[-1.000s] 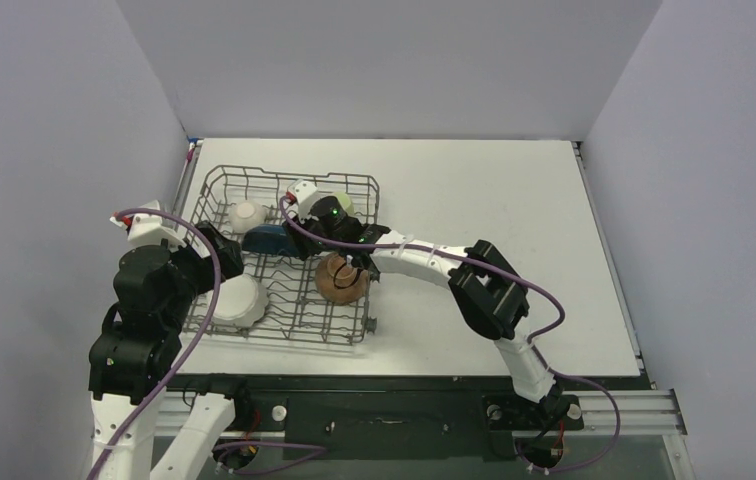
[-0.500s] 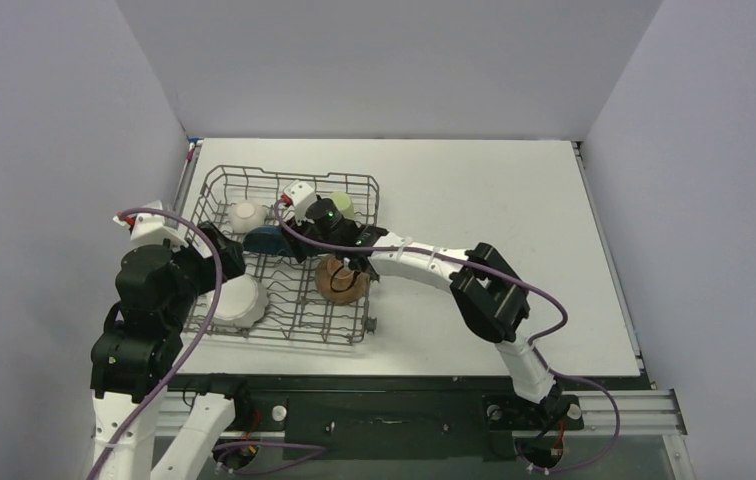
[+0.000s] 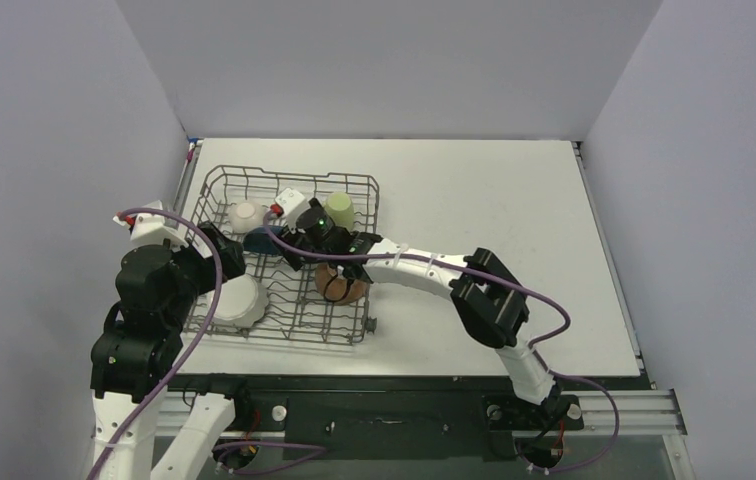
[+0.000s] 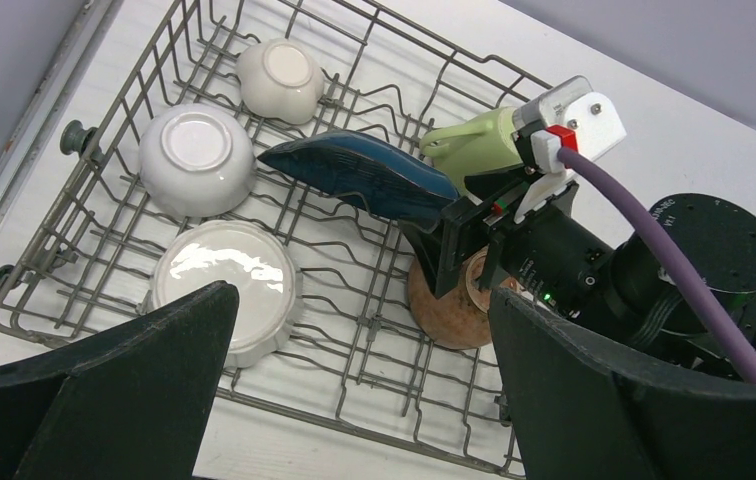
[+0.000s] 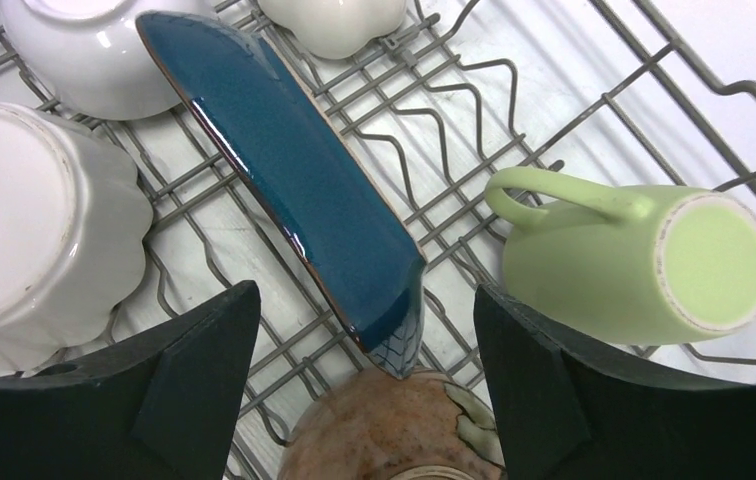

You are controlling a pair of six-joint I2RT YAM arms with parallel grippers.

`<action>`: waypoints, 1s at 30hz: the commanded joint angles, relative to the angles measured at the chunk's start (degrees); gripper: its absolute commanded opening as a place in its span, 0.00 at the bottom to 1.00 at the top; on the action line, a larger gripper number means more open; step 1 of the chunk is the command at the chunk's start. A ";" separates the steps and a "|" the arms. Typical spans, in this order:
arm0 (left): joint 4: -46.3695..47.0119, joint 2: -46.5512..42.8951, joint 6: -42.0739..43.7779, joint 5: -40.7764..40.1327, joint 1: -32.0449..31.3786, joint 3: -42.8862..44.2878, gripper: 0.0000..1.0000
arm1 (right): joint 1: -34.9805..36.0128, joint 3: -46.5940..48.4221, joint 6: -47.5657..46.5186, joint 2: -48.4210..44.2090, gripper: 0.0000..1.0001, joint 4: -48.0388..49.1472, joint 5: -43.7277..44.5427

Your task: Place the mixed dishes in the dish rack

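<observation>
Right end effector spread wide, empty, over the dark blue dish; best raised straight up, clear of the brown bowl

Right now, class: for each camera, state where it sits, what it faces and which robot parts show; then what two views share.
Top external: above and behind the bases, looking down on the white table; left arm and right arm show at the grey wire dish rack.
Left wrist: on the left arm, facing across the rack at the right arm; open left claw frames it.
Right wrist: facing down into the rack; open right claw flanks it.
Both wrist views share the dark blue flat dish and light green mug.
</observation>
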 commanded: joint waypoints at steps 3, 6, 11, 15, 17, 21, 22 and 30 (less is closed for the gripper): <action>2.42 -0.40 0.23 0.09 0.12 0.35 0.96 | 0.23 -0.22 -0.52 -9.68 0.75 0.36 3.11; 2.62 -0.48 -0.07 0.52 0.12 0.34 0.96 | 0.09 -3.00 0.25 -14.08 0.76 0.62 2.99; 3.59 -0.59 -0.69 2.60 0.12 0.24 0.96 | -0.42 -9.25 2.15 -22.03 0.77 1.07 4.69; 4.33 -0.95 -1.79 3.75 0.12 0.37 0.96 | -3.35 -17.40 6.59 -30.61 0.77 0.96 5.79; 4.82 -1.16 -2.31 3.97 0.06 0.44 0.96 | -4.97 -22.00 8.78 -35.84 0.77 0.85 7.04; 6.22 -1.71 -3.42 4.21 0.12 0.89 0.96 | -8.13 -30.66 12.12 -46.75 0.77 -0.48 9.77; 6.53 -1.90 -3.80 4.15 0.12 1.04 0.96 | -9.14 -32.96 12.51 -50.48 0.77 -1.42 11.04; 13.54 -5.62 -6.25 2.86 0.16 0.82 0.96 | -11.51 -39.33 13.63 -69.82 0.84 -8.89 21.37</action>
